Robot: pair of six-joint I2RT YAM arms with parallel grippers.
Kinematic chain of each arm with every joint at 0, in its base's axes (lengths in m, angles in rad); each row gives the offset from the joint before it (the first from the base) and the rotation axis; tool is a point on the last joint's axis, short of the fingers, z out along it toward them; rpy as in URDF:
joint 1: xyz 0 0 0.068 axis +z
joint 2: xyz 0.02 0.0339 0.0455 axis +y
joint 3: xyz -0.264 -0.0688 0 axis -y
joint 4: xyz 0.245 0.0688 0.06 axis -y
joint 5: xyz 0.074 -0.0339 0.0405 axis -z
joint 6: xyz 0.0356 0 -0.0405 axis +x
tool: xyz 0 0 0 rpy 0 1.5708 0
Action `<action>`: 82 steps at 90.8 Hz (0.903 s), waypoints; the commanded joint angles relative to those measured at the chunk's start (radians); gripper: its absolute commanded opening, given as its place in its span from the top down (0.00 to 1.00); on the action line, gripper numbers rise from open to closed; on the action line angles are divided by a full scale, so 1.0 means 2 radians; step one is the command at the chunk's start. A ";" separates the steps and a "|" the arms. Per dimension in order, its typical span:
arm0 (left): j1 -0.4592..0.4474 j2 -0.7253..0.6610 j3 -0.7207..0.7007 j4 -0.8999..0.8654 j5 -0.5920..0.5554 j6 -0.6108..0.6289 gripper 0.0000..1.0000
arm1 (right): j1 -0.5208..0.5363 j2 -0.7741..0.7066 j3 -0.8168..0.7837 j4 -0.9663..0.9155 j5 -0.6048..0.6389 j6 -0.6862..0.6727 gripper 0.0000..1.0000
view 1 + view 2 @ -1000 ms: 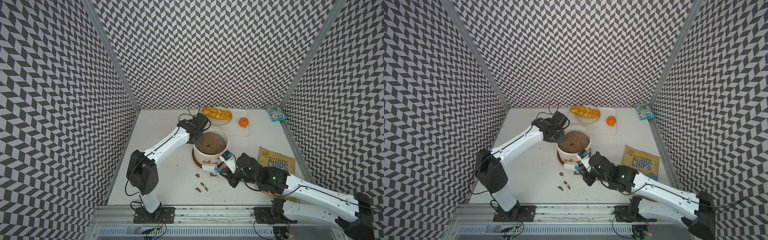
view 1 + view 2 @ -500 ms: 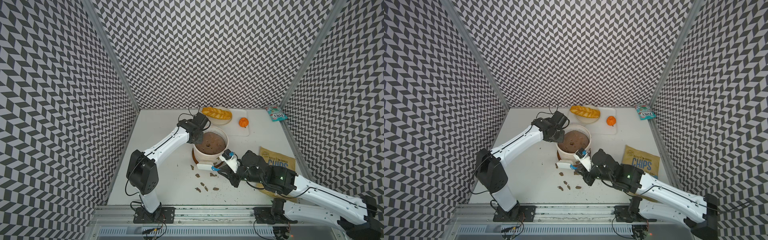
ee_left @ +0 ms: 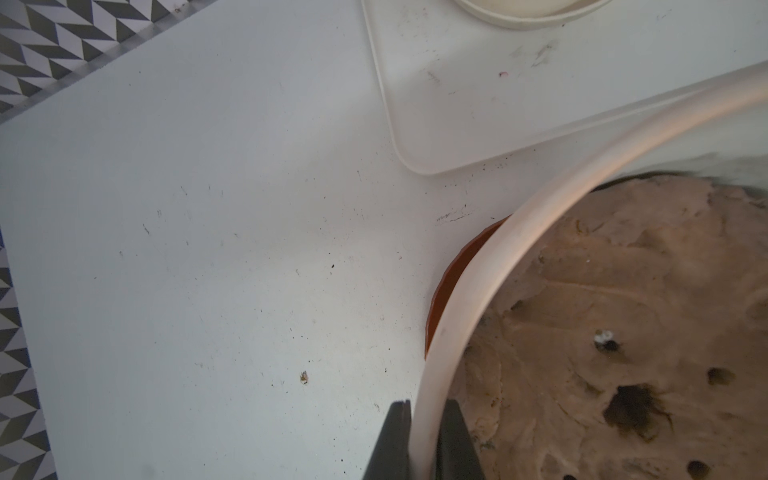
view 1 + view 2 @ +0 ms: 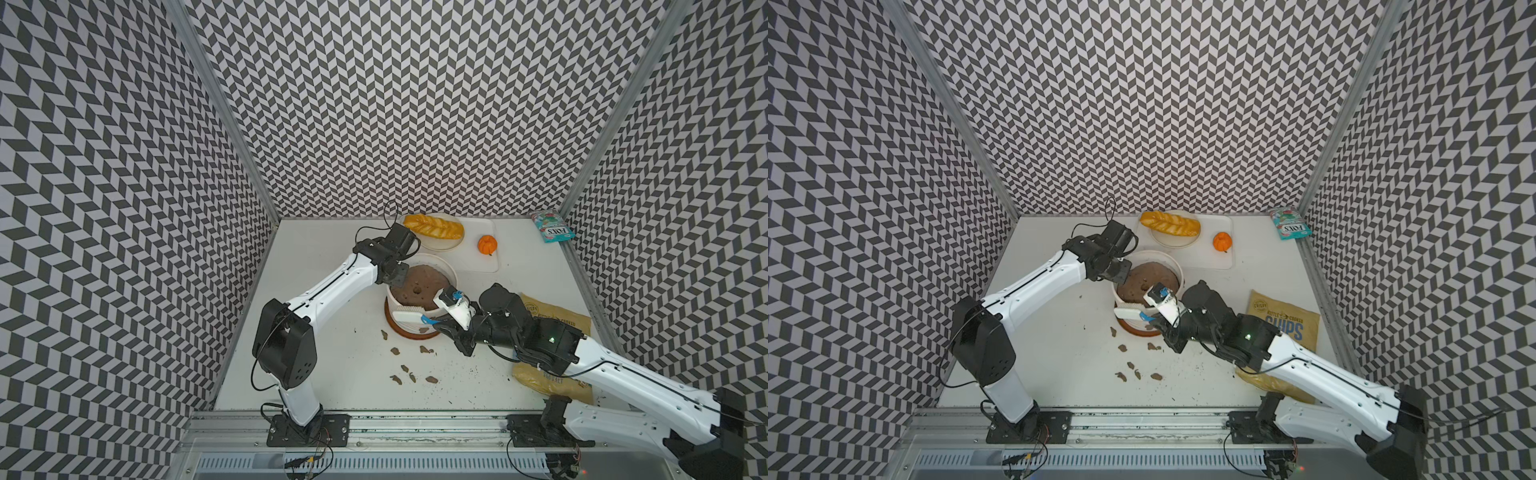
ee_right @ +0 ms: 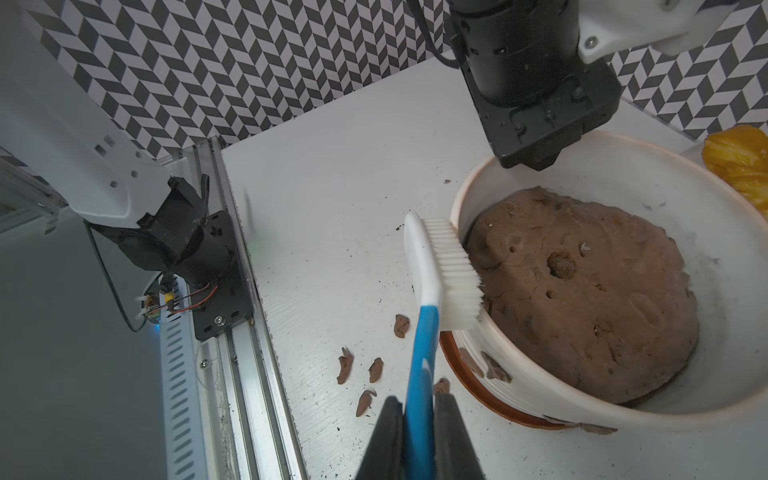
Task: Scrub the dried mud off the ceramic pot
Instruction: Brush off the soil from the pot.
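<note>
Several mud flakes lie on the table near the pot. A few bits stick low on its wall. Left gripper pinches the rim. Right gripper pinches the brush, bristles against the wall. More scrubbing is needed.

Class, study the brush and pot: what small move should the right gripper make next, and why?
Probably drag the brush down the wall of the ceramic pot: bristles sit near the rim, dried mud clings lower, by the saucer. The left gripper pinches the rim.
</note>
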 commanded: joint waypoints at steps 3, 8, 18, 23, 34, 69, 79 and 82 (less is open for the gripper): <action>0.001 0.003 -0.009 0.030 0.011 0.064 1.00 | -0.022 0.004 -0.009 0.014 0.034 -0.017 1.00; 0.004 0.003 -0.010 0.030 0.011 0.070 1.00 | -0.027 0.005 -0.013 0.008 0.037 -0.015 1.00; 0.010 0.001 -0.010 0.031 0.021 0.074 1.00 | -0.034 0.005 -0.023 0.000 0.045 -0.009 1.00; 0.011 0.000 -0.009 0.032 0.020 0.077 1.00 | -0.034 0.005 -0.024 -0.009 0.053 -0.008 1.00; 0.015 0.003 -0.007 0.027 0.007 0.084 1.00 | -0.036 -0.003 -0.016 -0.036 0.077 -0.005 1.00; 0.024 -0.005 -0.014 0.022 -0.021 0.103 1.00 | -0.050 -0.027 -0.009 -0.058 0.067 -0.017 1.00; 0.028 -0.005 -0.014 0.023 -0.028 0.103 1.00 | -0.052 -0.023 0.003 -0.071 0.052 -0.029 1.00; 0.030 -0.006 -0.014 0.023 -0.029 0.102 1.00 | -0.052 -0.022 0.008 -0.076 0.053 -0.031 1.00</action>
